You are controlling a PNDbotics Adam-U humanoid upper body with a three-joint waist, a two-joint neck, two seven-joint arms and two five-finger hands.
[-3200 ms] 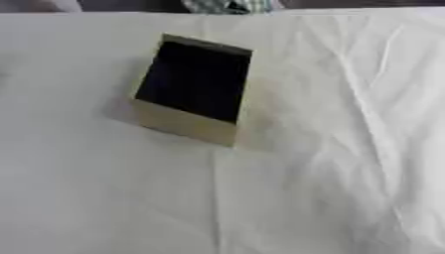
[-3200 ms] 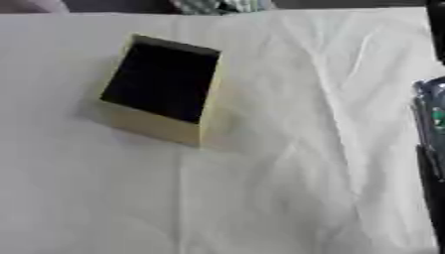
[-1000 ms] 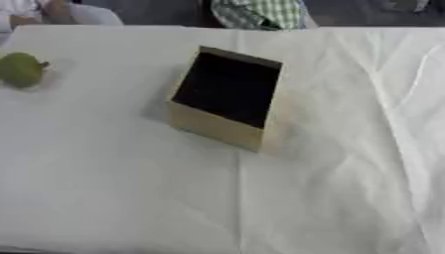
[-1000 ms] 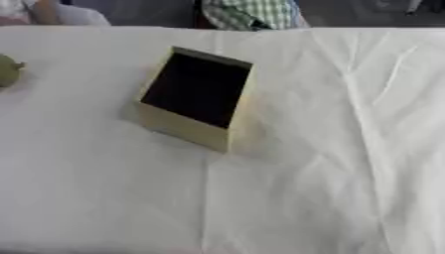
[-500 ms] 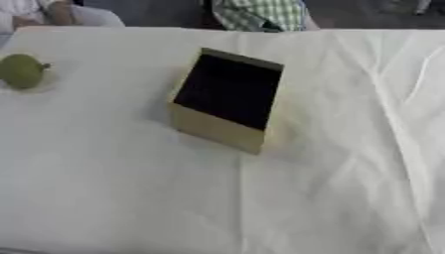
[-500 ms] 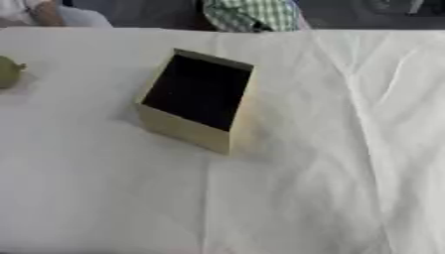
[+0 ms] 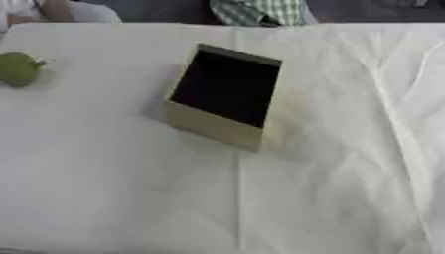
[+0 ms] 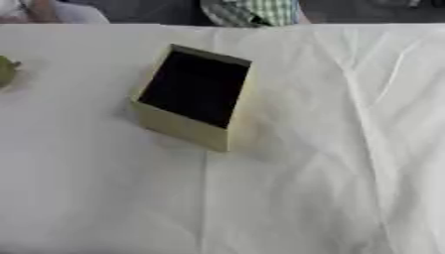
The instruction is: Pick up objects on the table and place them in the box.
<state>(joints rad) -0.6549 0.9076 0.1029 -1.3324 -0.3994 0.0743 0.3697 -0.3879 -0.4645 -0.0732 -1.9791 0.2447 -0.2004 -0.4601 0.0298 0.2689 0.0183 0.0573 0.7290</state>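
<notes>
An open cardboard box (image 7: 213, 129) with tan walls and a dark inside stands near the middle of the white-clothed table (image 7: 330, 198). Nothing shows inside it. A round green fruit with a short stem (image 7: 17, 68) lies on the cloth at the far left, well apart from the box. Neither of my hands shows in either view.
The cloth has creases and folds (image 7: 408, 94) running down the right side. The table's far edge (image 7: 156, 24) runs along the top of the view, with people in light and checked clothing behind it.
The whole picture has shifted since 3.2 s ago: the camera turned left, bringing the green fruit into view and losing a dark object at the right edge. Nothing on the table moved.
</notes>
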